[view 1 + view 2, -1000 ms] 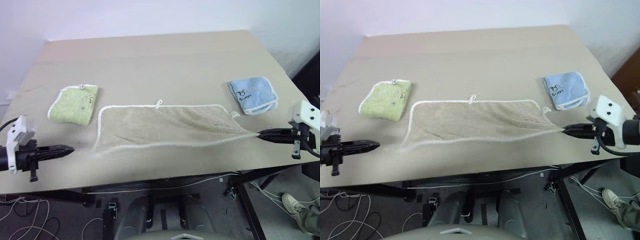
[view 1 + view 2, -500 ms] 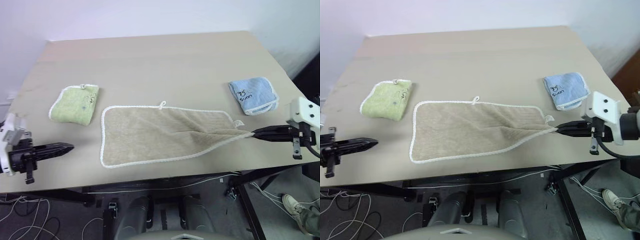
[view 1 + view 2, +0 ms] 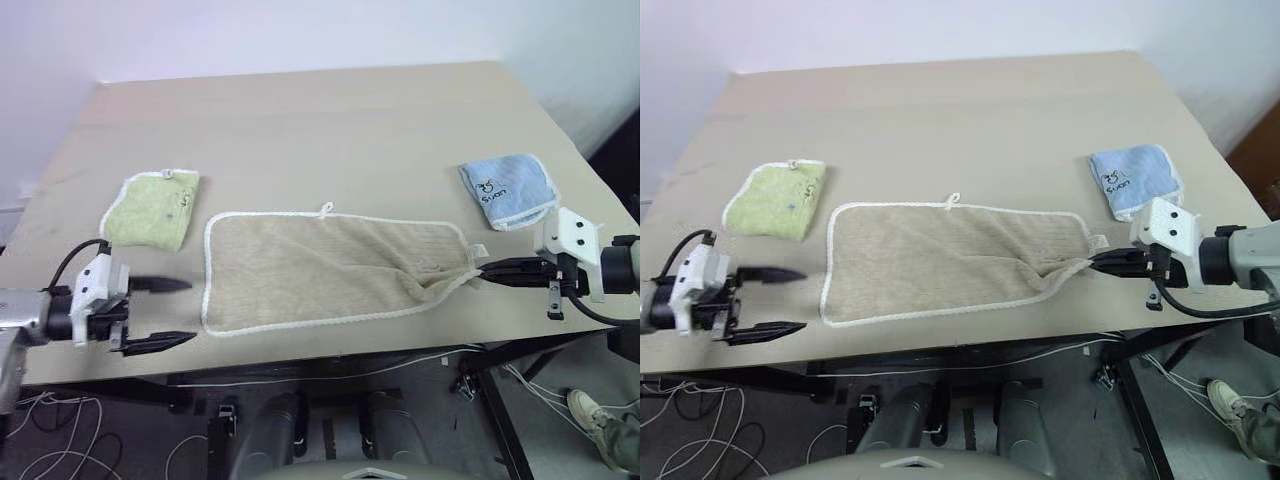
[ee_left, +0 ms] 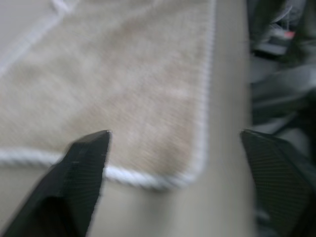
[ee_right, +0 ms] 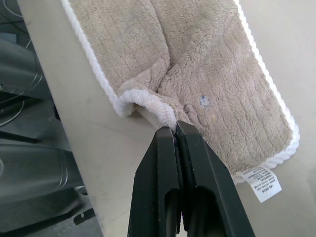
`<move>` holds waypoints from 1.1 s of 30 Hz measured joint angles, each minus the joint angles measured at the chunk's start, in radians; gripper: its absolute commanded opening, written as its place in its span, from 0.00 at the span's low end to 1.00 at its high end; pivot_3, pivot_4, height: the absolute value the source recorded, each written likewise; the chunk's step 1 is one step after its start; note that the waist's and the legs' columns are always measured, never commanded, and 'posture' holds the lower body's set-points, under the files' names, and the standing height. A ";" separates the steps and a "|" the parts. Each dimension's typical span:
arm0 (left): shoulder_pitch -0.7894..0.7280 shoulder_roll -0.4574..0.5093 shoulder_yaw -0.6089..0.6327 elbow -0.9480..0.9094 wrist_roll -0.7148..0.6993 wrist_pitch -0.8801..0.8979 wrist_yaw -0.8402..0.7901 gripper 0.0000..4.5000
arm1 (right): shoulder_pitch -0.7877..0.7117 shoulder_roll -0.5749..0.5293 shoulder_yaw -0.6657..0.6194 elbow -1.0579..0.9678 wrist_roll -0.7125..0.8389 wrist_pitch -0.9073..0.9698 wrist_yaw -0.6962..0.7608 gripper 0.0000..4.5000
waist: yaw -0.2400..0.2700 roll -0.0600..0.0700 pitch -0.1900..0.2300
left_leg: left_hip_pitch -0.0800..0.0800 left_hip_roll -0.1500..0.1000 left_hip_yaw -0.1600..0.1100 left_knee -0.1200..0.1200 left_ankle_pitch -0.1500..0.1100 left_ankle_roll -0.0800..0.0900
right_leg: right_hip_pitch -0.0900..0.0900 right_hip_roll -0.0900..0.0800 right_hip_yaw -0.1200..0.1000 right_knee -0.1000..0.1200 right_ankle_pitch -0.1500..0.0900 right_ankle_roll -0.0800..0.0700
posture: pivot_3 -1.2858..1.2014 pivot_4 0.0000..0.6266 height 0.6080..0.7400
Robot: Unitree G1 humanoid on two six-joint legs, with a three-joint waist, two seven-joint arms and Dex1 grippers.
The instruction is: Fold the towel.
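Observation:
The beige towel (image 3: pixel 320 265) with white edging lies flat across the middle of the table (image 3: pixel 320 120), its loop on the far edge. Its near right corner is bunched into a small fold. My right gripper (image 3: pixel 484 271) is shut on that fold, and the right wrist view shows my right gripper (image 5: pixel 175 129) pinching the rolled hem beside the white label. My left gripper (image 3: pixel 190 311) stands open just left of the towel's near left corner, apart from it. In the left wrist view that corner of the towel (image 4: pixel 148 98) lies ahead between the spread fingers (image 4: pixel 84 163).
A small folded green towel (image 3: pixel 150 207) lies at the left and a small folded blue towel (image 3: pixel 508 190) at the right. The table's near edge runs just below both grippers. Cables lie on the floor beneath, and a person's shoe (image 3: pixel 598 412) shows at the lower right.
My left gripper has opened, rolled and moved right toward the towel's near left corner. The right gripper has carried its corner leftward, bunching it. The towel's left part has settled flat.

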 measured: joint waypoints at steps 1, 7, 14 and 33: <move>-0.004 -0.007 -0.012 0.007 0.005 -0.025 -0.006 0.99 | -0.003 0.001 0.003 0.002 -0.001 -0.003 -0.004 0.00 | -0.001 0.000 0.000 | 0.000 0.000 0.000 0.000 0.000 0.000 | 0.000 0.000 0.000 0.000 0.000 0.000 | 0.52 0.24 1.00; -0.022 -0.016 -0.103 0.069 0.045 -0.179 -0.072 0.99 | -0.012 0.014 0.024 0.014 -0.011 -0.022 -0.023 0.00 | -0.004 0.000 0.000 | 0.000 0.000 0.000 0.000 0.000 0.000 | 0.000 0.000 0.000 0.001 0.000 0.000 | 0.52 0.24 1.00; -0.062 -0.008 -0.190 0.217 0.152 -0.369 -0.100 0.99 | -0.019 0.022 0.027 0.028 -0.014 -0.030 -0.042 0.00 | -0.001 0.001 0.000 | 0.001 0.000 0.000 0.001 0.000 0.000 | 0.001 0.000 0.000 0.001 0.000 0.000 | 0.52 0.24 1.00; -0.138 0.012 -0.272 0.252 0.140 -0.229 -0.103 0.26 | -0.045 0.026 0.061 0.050 -0.032 -0.031 -0.050 0.00 | -0.004 0.001 -0.001 | 0.001 0.000 0.000 0.003 0.000 0.001 | 0.002 0.000 0.000 0.004 0.000 0.001 | 0.52 0.24 1.00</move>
